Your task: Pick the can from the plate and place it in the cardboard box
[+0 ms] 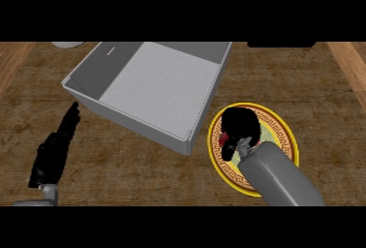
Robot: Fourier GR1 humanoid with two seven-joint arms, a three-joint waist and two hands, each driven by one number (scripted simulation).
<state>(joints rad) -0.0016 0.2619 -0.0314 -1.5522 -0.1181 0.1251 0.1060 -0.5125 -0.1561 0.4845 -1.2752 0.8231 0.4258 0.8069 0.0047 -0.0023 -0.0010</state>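
A: What sits at the far left?

B: The left hand [53,147], at the counter's left side, fingers straight and pointing up the view, holding nothing. It rests on the brown counter [107,160], apart from everything else.

A: And next to it?

B: The box [154,89], grey in this view, open at the top, set at a slant. Its inside shows nothing but its floor. A pale round object [69,44] peeks in at the top edge just left of the box; I cannot tell what it is.

A: Then the plate?

B: Yes, a yellow-rimmed plate [286,140] with a patterned band lies just beside the box's near right corner. The right hand [239,128] is down over it, fingers curled round something; a bit of red shows at its lower left edge, which seems to be the can [226,140]. So the can sits on the plate, mostly hidden in the hand.
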